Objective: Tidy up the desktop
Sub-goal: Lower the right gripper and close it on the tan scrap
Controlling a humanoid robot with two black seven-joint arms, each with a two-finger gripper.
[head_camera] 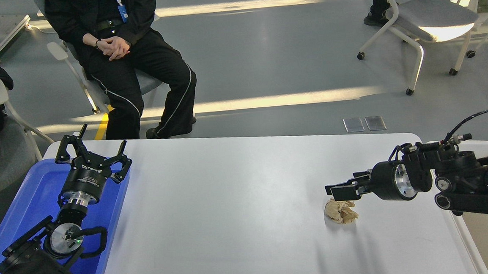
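Filling most of the view, the desktop, a white surface, runs its long axis left to right. A crumpled paper ball lies near its right end. My right gripper hovers just above it, apparently empty; I cannot tell its opening. Closing too high could nudge the ball away. My left gripper spreads wide above the blue tray.

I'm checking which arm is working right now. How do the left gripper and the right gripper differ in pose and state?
The left gripper points away from the robot above the blue tray; the right gripper points sideways to the left over the desktop.
The left one's jaws are spread wide; I cannot tell how far the right one's are open.
The left has nothing nearby; the right sits just above a crumpled paper ball.
Both are black and hold nothing.
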